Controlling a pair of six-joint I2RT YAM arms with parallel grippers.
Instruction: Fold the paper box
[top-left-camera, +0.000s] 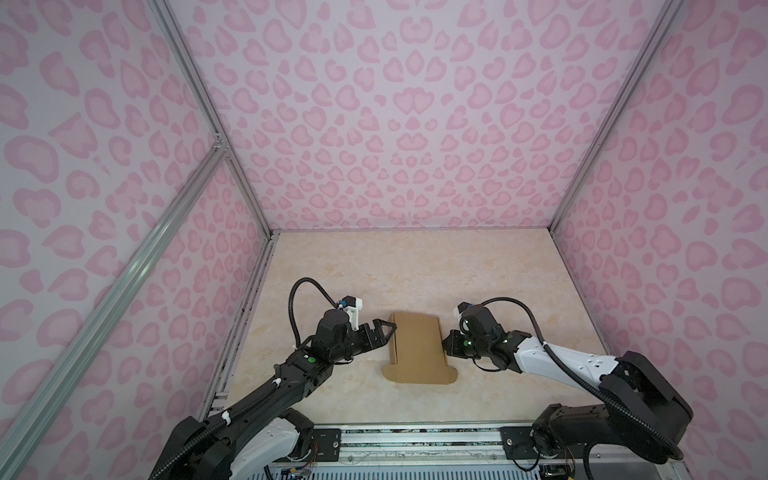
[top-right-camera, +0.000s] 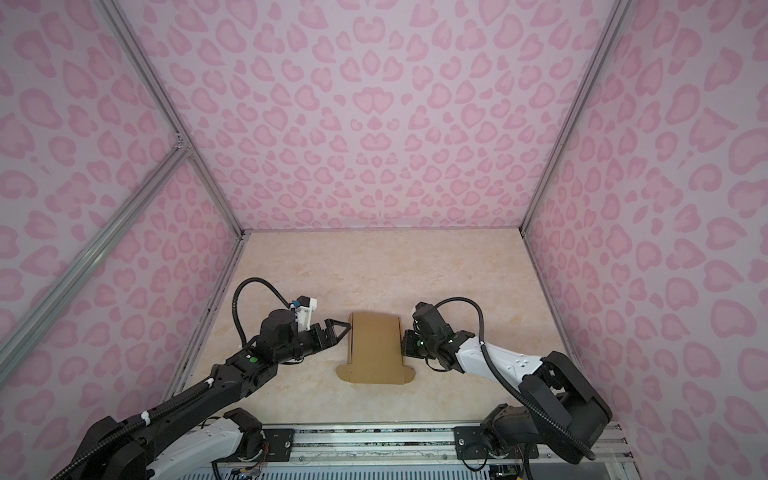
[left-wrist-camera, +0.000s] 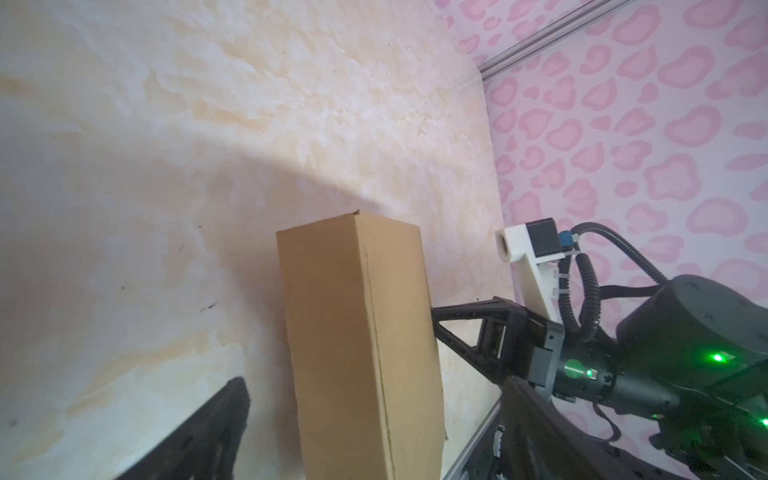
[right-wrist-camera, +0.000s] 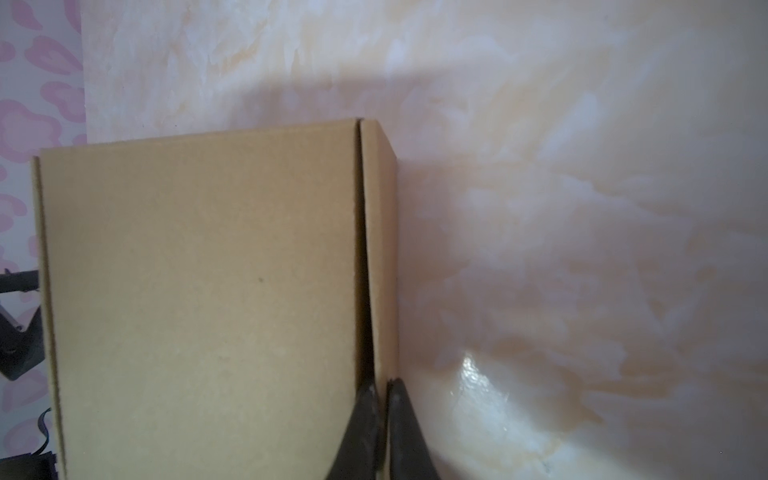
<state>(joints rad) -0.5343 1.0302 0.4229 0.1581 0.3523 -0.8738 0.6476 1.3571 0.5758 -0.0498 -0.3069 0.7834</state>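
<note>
Brown kraft cardboard box (top-left-camera: 417, 349) was half-folded, lower flap (top-left-camera: 419, 374) unfolded; right tool (right-wrist-camera: 380, 395) pinched its wall (right-wrist-camera: 382, 249), left tool (top-left-camera: 385, 330) gaped empty.

I read the paper box (top-left-camera: 417, 347) as plain brown kraft cardboard, unprinted and partly folded. It lies on the table (top-left-camera: 415, 270), in the near middle, with its long axis running away from me in both top views. The broad lid panel lies flat. The two long side walls reach down from its level to the table, roughly upright. In the right wrist view the box (right-wrist-camera: 199, 291) shows a narrow dark gap between the panel and one raised wall. At the near end, two rounded tabs lie flat, splayed out left and right. In the left wrist view a scored line runs the length of the cardboard (left-wrist-camera: 332, 332).
</note>
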